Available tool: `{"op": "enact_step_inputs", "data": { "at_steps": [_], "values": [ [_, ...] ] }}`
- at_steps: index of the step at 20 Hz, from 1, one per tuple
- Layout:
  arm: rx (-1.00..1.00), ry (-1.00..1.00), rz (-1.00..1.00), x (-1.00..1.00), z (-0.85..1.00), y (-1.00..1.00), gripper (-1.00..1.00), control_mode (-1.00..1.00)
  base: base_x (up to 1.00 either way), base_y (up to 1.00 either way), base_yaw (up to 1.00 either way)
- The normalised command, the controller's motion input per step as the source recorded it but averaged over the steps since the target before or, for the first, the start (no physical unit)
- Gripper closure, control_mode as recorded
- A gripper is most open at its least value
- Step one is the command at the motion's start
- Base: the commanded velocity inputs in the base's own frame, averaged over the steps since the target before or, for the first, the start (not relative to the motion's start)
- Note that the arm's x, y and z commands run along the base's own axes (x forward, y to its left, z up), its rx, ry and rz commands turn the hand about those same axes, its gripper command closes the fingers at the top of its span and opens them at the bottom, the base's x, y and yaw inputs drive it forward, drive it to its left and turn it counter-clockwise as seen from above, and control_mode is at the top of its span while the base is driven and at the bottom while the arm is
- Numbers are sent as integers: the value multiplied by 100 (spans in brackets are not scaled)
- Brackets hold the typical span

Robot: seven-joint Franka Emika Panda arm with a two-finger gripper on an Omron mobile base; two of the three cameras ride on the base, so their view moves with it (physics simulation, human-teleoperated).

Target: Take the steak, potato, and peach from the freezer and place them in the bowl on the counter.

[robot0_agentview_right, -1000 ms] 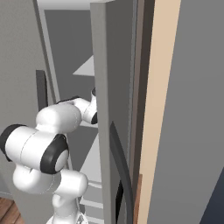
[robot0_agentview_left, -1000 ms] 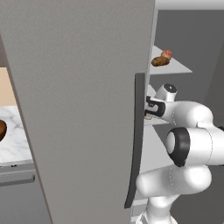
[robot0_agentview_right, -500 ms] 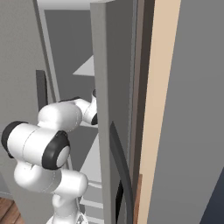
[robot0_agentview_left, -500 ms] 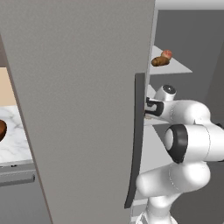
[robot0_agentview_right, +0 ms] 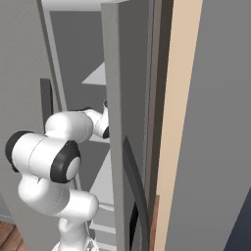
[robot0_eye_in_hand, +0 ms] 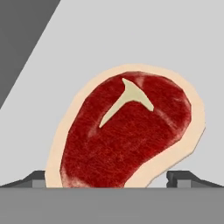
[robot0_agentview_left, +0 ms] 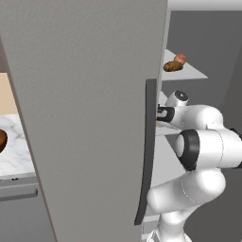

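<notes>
**Steak on a freezer shelf, framed by the open tool**

Hand view: the steak point(robot0_eye_in_hand: 127, 131) lies flat on a pale grey shelf point(robot0_eye_in_hand: 175, 43) inside the freezer point(robot0_agentview_left: 85, 118). Its long axis runs diagonally in this view, from lower left to upper right, with the broader end at upper right; the white T-shaped bone mark sits in the upper half, its stem following the same diagonal. The tool point(robot0_eye_in_hand: 111, 178) has its two dark tips set wide apart, one at each side of the steak's near edge; contact cannot be judged.

Left base view: the white arm reaches past the dark handle point(robot0_agentview_left: 146, 151) of the grey door into the cabinet. On a higher shelf, toward its near edge, the potato point(robot0_agentview_left: 172, 66) and the peach point(robot0_agentview_left: 180, 58) rest just beside one another. At the far left, the white marble counter point(robot0_agentview_left: 14, 156) carries the dark bowl point(robot0_agentview_left: 2, 140) at the picture's edge.
</notes>
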Motion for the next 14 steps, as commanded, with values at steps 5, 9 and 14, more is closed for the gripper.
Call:
{"op": "enact_step_inputs", "data": {
  "at_steps": [5,9,14],
  "values": [
    [0,-3,0,17,-3,0,100,-100,0,0,0],
    [0,-4,0,11,-3,-6,100,-100,0,0,0],
    [0,-5,0,2,-5,-16,100,-100,0,0,0]
  ]
}}
